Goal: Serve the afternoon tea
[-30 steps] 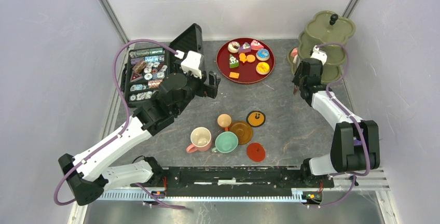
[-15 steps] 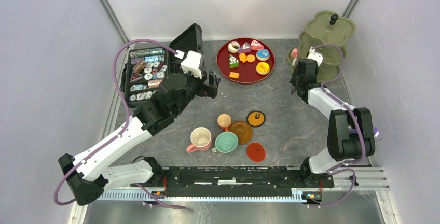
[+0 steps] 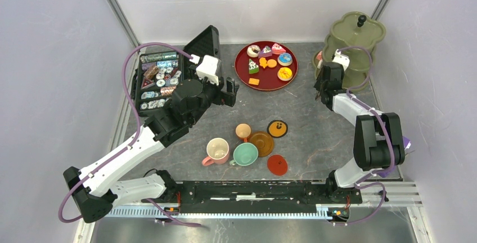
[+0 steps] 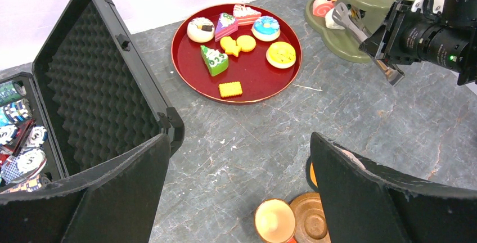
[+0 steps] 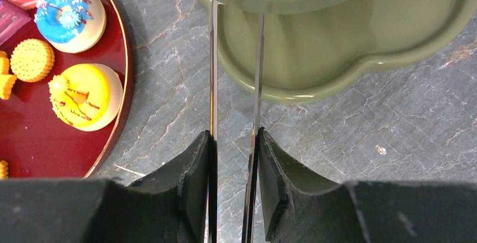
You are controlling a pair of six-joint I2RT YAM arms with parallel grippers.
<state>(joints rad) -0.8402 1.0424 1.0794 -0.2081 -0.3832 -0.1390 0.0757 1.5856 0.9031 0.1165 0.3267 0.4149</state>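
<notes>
Several toy pastries (image 3: 264, 57) lie on a round red tray (image 3: 237, 67), which also shows in the left wrist view (image 4: 185, 80). A pink swirl roll (image 4: 325, 4) lies on the bottom tier of a green tiered stand (image 3: 354, 40). My right gripper (image 3: 322, 88) is shut on thin metal tongs (image 5: 214, 74). The tong tips reach under the stand's tier (image 5: 315, 57), right beside the roll; I cannot tell if they touch it. Pink (image 3: 217, 150), mint (image 3: 245, 154) and small orange (image 3: 243, 131) cups stand with saucers (image 3: 261, 143) at the table's middle. My left gripper (image 4: 239, 142) is open and empty above them.
An open black case (image 3: 160, 80) of poker chips stands at the back left, its foam lid (image 4: 95, 85) raised next to my left gripper. A red saucer (image 3: 277, 165) and a black-and-orange saucer (image 3: 277, 128) lie by the cups. Walls enclose the table.
My right gripper has moved a little further back towards the green stand with the tongs, and its elbow has swung inward. The left arm has not moved.
</notes>
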